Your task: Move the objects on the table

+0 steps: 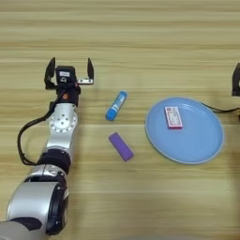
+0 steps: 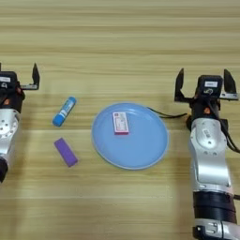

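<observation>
Objects sit mid-table point(image 1: 140, 42), grippers clear of all. Left gripper point(image 1: 69, 75), fingers spread and empty, rests left of the glue stick. Right gripper point(image 2: 204, 86), fingers likewise spread and empty, rests right of the plate. Light-blue plate point(image 1: 197, 145) bears a small red-and-white card point(image 1: 173, 117). Blue-and-white glue stick point(image 1: 116, 106) lies left of the plate; purple block point(image 1: 121, 146) lies just below it, apart.

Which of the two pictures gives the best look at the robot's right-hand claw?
The right eye view: the whole right gripper shows there, jaws spread open, right of the blue plate. The left eye view catches only a sliver at its right edge.
</observation>
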You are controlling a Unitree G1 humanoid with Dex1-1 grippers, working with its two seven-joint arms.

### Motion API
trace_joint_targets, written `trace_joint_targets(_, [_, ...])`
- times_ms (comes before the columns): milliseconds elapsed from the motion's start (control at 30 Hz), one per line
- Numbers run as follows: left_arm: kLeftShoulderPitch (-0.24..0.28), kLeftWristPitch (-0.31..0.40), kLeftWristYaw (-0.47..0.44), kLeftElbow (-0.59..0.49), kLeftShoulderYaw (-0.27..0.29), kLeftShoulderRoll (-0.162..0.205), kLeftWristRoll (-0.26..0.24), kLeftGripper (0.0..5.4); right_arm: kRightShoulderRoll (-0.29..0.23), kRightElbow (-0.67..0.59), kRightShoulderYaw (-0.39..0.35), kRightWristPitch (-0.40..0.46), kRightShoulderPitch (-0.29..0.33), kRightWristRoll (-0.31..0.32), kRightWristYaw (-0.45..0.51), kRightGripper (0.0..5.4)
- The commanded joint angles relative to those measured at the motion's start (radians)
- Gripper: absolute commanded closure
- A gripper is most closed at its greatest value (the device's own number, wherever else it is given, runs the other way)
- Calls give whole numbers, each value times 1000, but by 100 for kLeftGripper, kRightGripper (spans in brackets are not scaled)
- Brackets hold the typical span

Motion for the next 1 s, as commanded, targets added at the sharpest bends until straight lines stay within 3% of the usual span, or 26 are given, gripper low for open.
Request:
trace_joint_targets(33, [-6, 6, -10, 15, 10, 17, -11, 0, 17, -22, 11, 9, 13, -11, -9, 2])
trace_joint_targets(267, [10, 0, -16, -4, 11, 18, -18, 0, 31, -75, 20, 26, 42, -12, -6, 2])
trace_joint_targets(600, [23, 12, -6, -37, 5, 12, -12, 0, 12, -84, 12, 67, 55, -21, 11, 2])
trace_joint_targets(833, [27, 14, -5, -42, 7, 14, -13, 0, -13, -12, 6, 175, 60, -33, 27, 2])
trace_joint_targets(1000, [30, 15, -6, -48, 7, 15, -14, 0, -28, 71, -30, 217, 49, 2, 40, 2])
